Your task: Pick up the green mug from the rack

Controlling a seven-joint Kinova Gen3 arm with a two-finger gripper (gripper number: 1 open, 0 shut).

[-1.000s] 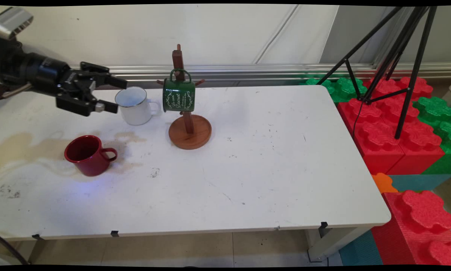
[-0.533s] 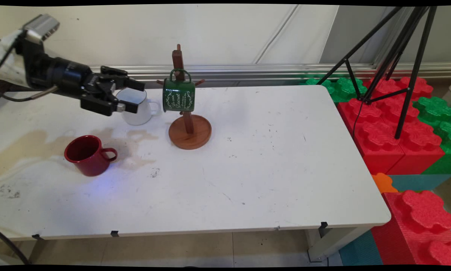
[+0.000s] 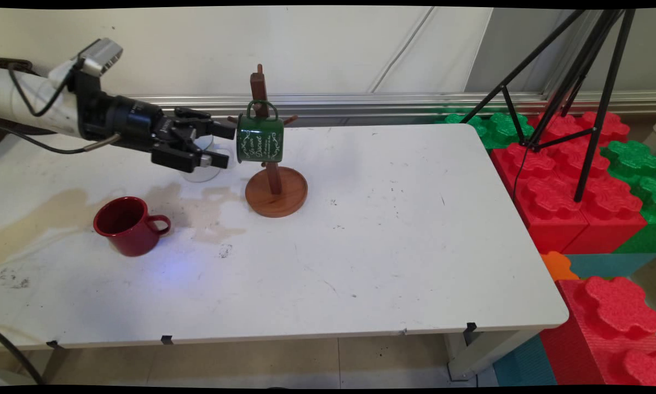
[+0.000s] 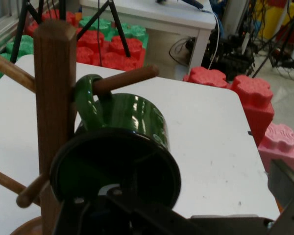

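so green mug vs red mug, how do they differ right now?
The dark green enamel mug hangs by its handle from a peg of the brown wooden mug tree; the dark red enamel mug stands upright on the white table. The green one carries white lettering, the red one is plain. The black gripper is right beside the green mug, well away from the red one. Both are handled mugs of similar shape.

White script lettering on the green mug (image 3: 260, 140), too small to read.
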